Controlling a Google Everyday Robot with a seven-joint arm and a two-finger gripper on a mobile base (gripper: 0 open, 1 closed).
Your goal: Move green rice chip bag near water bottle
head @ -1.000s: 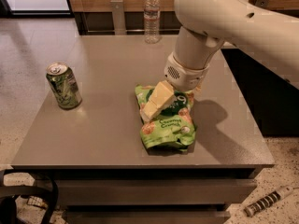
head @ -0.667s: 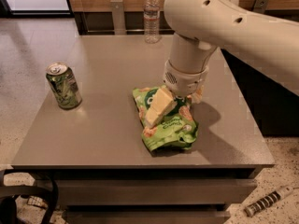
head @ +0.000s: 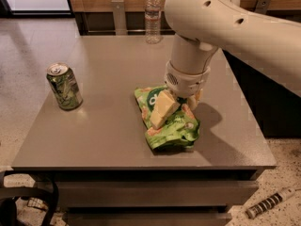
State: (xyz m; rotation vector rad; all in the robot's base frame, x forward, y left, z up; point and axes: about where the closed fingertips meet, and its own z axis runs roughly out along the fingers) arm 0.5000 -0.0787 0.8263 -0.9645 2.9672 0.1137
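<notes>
The gripper (head: 173, 116) is down on the green rice chip bag (head: 175, 132), fingers spread, one pale finger (head: 161, 108) lying across the pouch's face and the other at its far side, so they straddle the upper part of the bag and are not yet pinched on it, as far as I can judge. The bag lies flat and crumpled on the table (head: 113, 126), right of the table's middle and toward its near edge. The water bottle (head: 153, 15) stands upright at the table's far edge, well apart from the bag, and a green soda can (head: 64, 86) stands on the table's left side, clear of the likely path. My main worry is the grasp: the pouch is crinkly and air-filled, so closing on it may catch only a fold of film, which could slip out in the lift or let the bag swing and drop short. Pressing lower to get more material risks driving the tips into the table's top. The other risk is at the table's far edge: the bottle is slim and light-looking, and the arm's bulky wrist, or the dangling bag, could tip it or nudge it off that edge if I bring the bag in too close.
</notes>
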